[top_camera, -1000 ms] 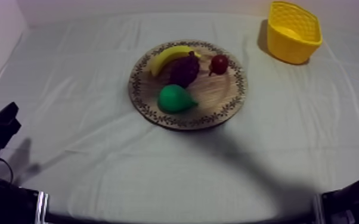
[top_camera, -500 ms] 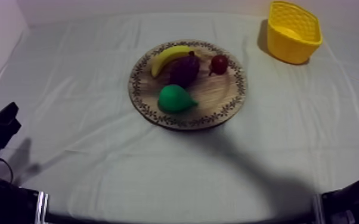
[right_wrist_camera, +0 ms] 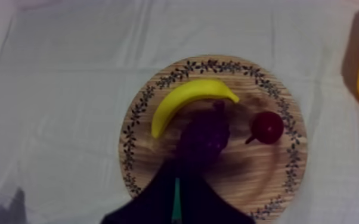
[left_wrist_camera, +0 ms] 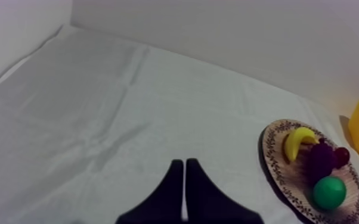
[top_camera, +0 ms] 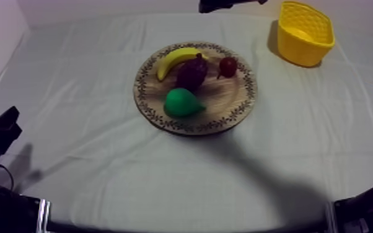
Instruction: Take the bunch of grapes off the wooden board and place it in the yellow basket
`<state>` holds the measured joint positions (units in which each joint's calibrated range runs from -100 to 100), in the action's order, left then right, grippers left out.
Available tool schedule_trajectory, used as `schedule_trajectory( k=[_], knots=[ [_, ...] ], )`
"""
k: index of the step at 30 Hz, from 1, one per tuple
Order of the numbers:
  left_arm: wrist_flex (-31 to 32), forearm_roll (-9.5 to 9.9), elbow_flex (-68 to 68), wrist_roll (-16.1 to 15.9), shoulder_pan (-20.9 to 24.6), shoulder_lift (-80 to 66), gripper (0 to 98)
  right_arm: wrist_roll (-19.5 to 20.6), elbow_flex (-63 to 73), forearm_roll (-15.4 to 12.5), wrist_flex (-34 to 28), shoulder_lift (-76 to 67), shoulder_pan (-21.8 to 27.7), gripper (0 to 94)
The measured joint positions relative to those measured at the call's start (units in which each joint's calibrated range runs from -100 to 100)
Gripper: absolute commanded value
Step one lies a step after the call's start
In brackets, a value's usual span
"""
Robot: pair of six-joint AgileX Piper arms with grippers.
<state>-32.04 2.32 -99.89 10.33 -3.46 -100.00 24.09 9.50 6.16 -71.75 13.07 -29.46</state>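
A bunch of grapes (top_camera: 192, 72) lies on the round wooden board (top_camera: 226, 94) mid-table, touching a banana (top_camera: 175, 59), with a small red fruit (top_camera: 227, 66) and a pear (top_camera: 181, 103) close by. The yellow basket (top_camera: 305, 34) stands well apart at the far right. The right gripper (right_wrist_camera: 178, 179) hangs above the grapes, jaws pressed together on nothing. The left gripper (left_wrist_camera: 184, 170) sits low at the left, likewise closed and empty.

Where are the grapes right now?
In the top view the bunch of grapes lies on the wooden board, mid-table, between the banana and the pear, left of the small red fruit.
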Motion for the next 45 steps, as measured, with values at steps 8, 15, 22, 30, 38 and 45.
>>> schedule_trajectory(
  k=[8, 15, 22, 30, 38, 45],
  knots=[
    [0.0, 0.00, 0.0, 0.0, 0.0, 0.0, 0.1, 1.7, 1.4, 1.4, 0.4, 0.1, -0.1, 0.8],
    [0.0, 0.00, 0.0, 0.0, 0.0, 0.0, 0.1, 2.8, -0.9, 2.2, 2.5, 0.1, 0.0, 3.9],
    [0.0, 0.00, 0.0, 0.0, 0.0, 0.0, 0.1, 3.9, -4.0, 2.8, 5.3, 0.1, 0.0, 41.2],
    [0.1, 0.00, 0.0, 0.0, 0.0, 0.0, 0.1, 3.7, -4.7, 3.4, 6.3, -0.1, -0.2, 68.3],
    [0.1, 0.00, 0.0, 0.0, 0.0, 0.0, 0.1, 3.5, -5.2, 4.2, 6.7, 0.2, -0.4, 71.1],
    [0.1, 0.00, 0.0, 0.0, 0.0, 0.0, 0.1, 3.9, -7.6, 4.8, 9.0, 2.0, -0.7, 70.4]
  ],
)
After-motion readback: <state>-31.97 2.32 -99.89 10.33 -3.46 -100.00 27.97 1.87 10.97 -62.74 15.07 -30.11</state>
